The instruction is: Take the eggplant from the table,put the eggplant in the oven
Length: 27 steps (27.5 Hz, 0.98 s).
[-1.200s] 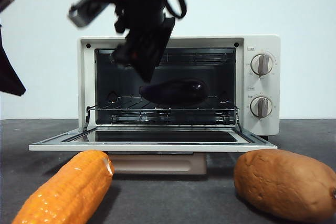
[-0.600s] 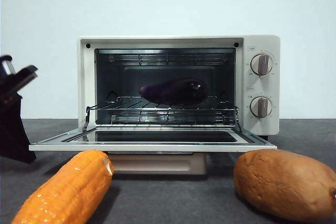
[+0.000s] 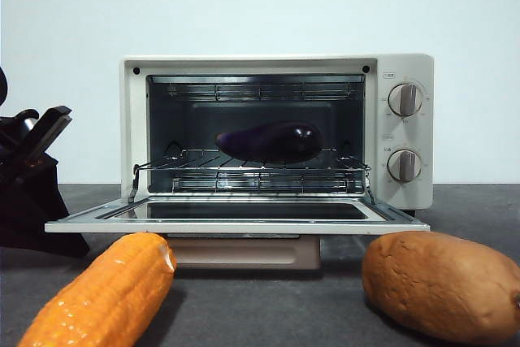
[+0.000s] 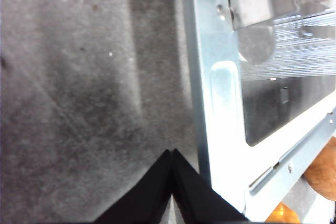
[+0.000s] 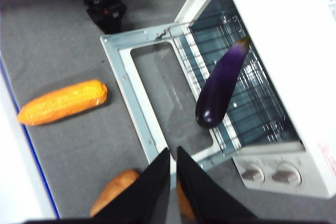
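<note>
The dark purple eggplant (image 3: 270, 141) lies lengthwise on the wire rack inside the open cream-white oven (image 3: 406, 71). From above, the right wrist view shows the eggplant (image 5: 220, 85) on that rack, with the oven (image 5: 283, 19) door folded down. My right gripper (image 5: 173, 153) hangs high above the table in front of the oven, shut and holding nothing. At the front view's left edge my left gripper (image 3: 77, 248) is low on the table (image 3: 268, 306), by the door's left corner. The left gripper (image 4: 172, 153) is shut and empty, close over the grey surface.
The open door (image 3: 244, 227) juts out over the table toward the camera. An orange corn cob (image 3: 106, 294) lies in front of its left end. A brown potato-like lump (image 3: 443, 282) sits in front of its right end.
The dark arm that hung in front of the oven opening a second ago has gone out of the front view. The left arm has come lower and further in at the left edge.
</note>
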Motion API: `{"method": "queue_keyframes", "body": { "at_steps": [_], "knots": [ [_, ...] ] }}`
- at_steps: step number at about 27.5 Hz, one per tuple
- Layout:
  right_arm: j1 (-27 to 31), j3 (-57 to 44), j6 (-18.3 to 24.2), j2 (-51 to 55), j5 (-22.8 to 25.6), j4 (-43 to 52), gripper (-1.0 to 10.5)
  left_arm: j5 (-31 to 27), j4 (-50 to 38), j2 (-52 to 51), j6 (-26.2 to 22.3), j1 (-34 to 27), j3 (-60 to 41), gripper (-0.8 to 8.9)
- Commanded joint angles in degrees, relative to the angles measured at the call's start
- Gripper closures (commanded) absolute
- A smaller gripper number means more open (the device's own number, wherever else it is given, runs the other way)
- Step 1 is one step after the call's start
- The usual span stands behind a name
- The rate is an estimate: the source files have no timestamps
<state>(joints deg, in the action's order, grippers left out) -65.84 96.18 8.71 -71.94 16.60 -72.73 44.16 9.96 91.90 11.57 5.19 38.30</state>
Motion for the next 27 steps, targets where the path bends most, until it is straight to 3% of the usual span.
{"method": "queue_keyframes", "body": {
  "at_steps": [1,7,13,23,27],
  "knots": [
    [-0.7,1.4,-1.5,0.5,0.1,-2.0,9.4,3.3,-0.9,0.9,-0.8,0.2,1.5,8.08],
    [-0.7,0.6,-4.2,3.2,0.0,-7.7,9.4,13.3,-1.0,0.9,-0.5,-0.8,3.1,8.08],
    [-0.7,-4.6,-6.6,7.2,0.1,-6.7,9.4,22.2,-0.8,0.7,1.6,-1.0,5.9,8.08],
    [-0.7,-22.6,-8.9,15.9,0.0,3.6,9.4,23.5,-0.6,0.2,5.0,-1.7,16.8,8.08],
    [-0.5,-30.9,-9.0,18.3,0.0,8.2,9.4,20.2,0.1,-0.5,6.4,-1.9,23.1,8.08]
  ]
}}
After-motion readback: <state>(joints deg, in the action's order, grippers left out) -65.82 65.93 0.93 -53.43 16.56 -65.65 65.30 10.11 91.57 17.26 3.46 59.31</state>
